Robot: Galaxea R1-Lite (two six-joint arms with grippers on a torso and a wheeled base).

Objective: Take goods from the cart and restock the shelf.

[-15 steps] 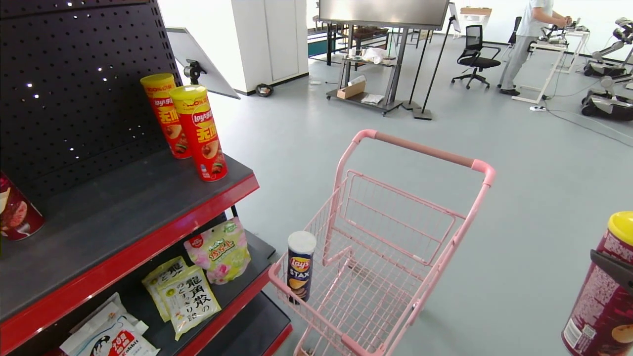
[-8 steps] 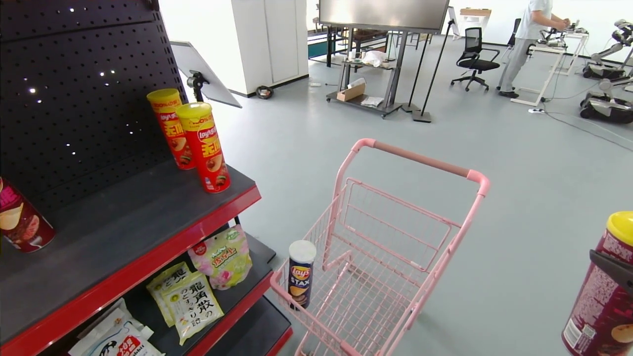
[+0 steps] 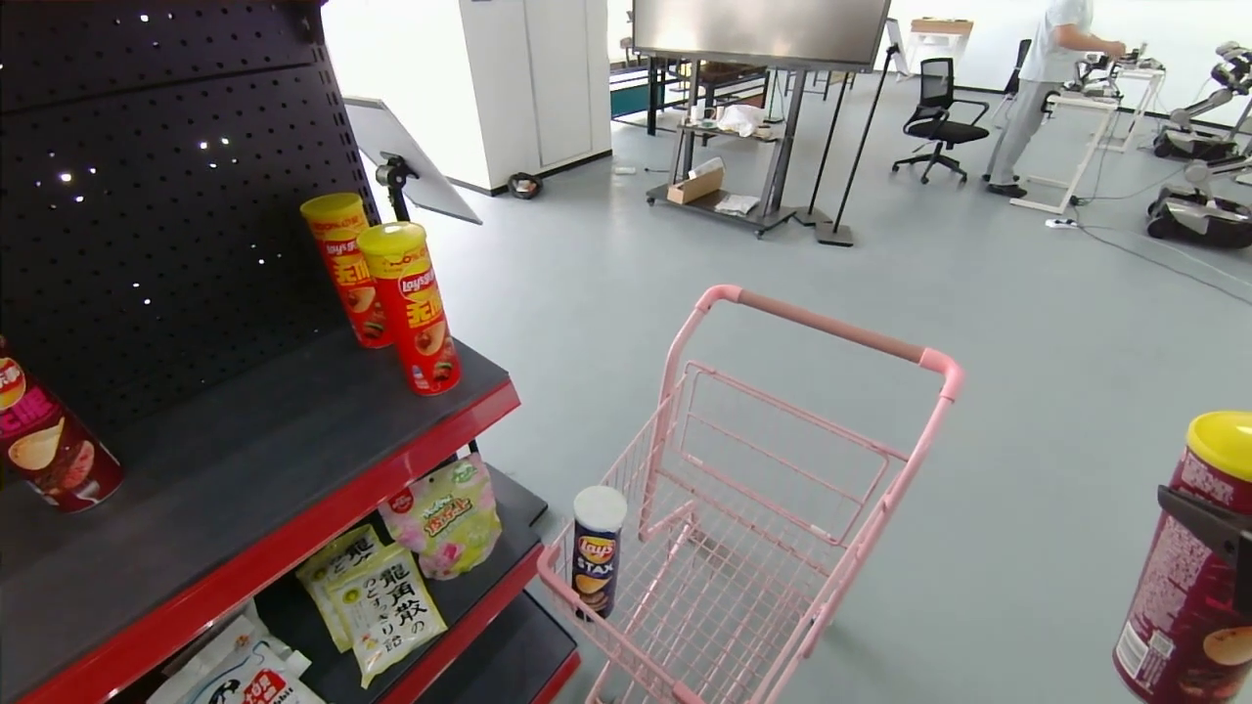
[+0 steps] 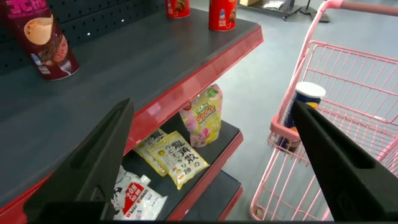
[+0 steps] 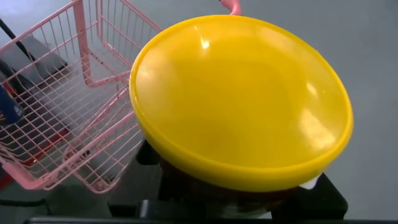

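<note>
- The shelf (image 3: 245, 460) is the big thing here. Its top board has a long bare stretch between a maroon can (image 3: 49, 450) at the left end and two red cans (image 3: 411, 303) near the right corner.
- The pink cart (image 3: 822, 323) is parked just beside the shelf's corner, so it sits between the shelf and the arm carrying stock.
- The held can (image 3: 1184, 587) is maroon with a yellow lid (image 5: 242, 99). It's upright, clamped in the right gripper (image 5: 236, 196), out past the cart and well apart from the shelf.
- My read is that this is the carry-over step. I'd keep the can upright, swing it above the cart handle, aim for the bare stretch, and not let go until the base sits flat, well back from the red edge.
- The left gripper (image 4: 211, 109) has its fingers spread wide with nothing between them, and it hangs near the shelf front.
- A blue can (image 3: 597, 552) is left standing in the cart's near corner, probably next in line.
- On views, the right wrist camera looks straight down on the lid. The head camera gives the can's side and the gap to the shelf. The left wrist camera gets a closer look at the snack bags (image 4: 202, 115) on the lower board.
</note>
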